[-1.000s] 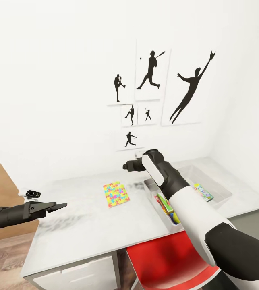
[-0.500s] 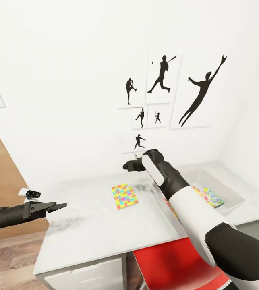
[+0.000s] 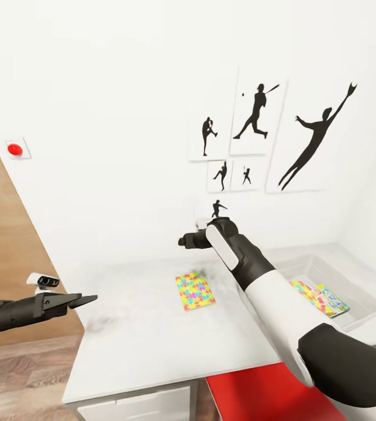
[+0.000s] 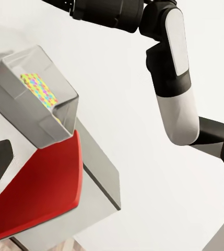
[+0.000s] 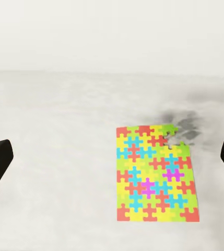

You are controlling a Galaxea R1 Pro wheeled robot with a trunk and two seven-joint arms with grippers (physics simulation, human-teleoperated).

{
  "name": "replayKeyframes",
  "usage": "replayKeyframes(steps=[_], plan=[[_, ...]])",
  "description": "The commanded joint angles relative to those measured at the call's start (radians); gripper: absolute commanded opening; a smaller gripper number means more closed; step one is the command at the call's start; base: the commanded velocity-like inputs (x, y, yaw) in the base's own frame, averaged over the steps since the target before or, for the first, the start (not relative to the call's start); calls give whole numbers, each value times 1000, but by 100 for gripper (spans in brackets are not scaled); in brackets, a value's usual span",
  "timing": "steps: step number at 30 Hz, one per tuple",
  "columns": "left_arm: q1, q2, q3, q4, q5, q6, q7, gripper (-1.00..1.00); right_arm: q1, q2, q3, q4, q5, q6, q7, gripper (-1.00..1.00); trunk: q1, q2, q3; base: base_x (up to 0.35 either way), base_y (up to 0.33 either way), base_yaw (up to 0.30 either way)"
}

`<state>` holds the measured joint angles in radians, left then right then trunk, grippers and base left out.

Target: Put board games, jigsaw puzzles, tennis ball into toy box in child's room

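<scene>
One jigsaw puzzle (image 3: 195, 290) lies flat on the pale counter (image 3: 152, 345), just left of the toy box (image 3: 360, 292), which already holds colourful toys, probably a puzzle and a game box. The right tool (image 5: 112, 162) hangs above the puzzle, spread wide and empty. The left tool (image 3: 85, 300) hovers off the counter's left end, spread wide open.

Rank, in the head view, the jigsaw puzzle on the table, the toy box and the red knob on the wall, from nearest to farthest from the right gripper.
1. Jigsaw puzzle: on the table just below the right gripper.
2. Toy box: on the table's right end.
3. Red knob: on the wall, far left.
</scene>
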<state>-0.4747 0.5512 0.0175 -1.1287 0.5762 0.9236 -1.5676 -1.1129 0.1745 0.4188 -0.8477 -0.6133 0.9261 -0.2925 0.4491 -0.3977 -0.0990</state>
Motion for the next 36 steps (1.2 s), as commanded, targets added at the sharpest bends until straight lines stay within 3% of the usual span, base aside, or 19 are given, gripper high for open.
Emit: replayKeyframes(steps=[1, 21, 26, 29, 36], plan=[[-1, 0, -1, 0, 1, 11, -3, 100, -1, 0, 1, -1, -10, 2, -10, 100, 1, -2, -2, 119, -18, 13], [-1, 1, -1, 0, 1, 11, -3, 100, -1, 0, -3, 6, -12, 2, -9, 100, 1, -2, -2, 73, 23, 1], [-1, 1, -1, 0, 1, 11, -3, 100, -2, 0, -10, 39, -10, -27, -14, 100, 1, -2, -2, 2, 0, 0], [-1, 1, -1, 0, 0, 11, -3, 100, -10, 0, -15, 134, -10, -95, -18, 100, 1, -2, -2, 0, 0, 0], [-1, 1, 1, 0, -1, 11, -3, 100, -101, 0, -24, 419, -15, -255, -15, 100, 1, -2, -2, 0, 0, 0]])
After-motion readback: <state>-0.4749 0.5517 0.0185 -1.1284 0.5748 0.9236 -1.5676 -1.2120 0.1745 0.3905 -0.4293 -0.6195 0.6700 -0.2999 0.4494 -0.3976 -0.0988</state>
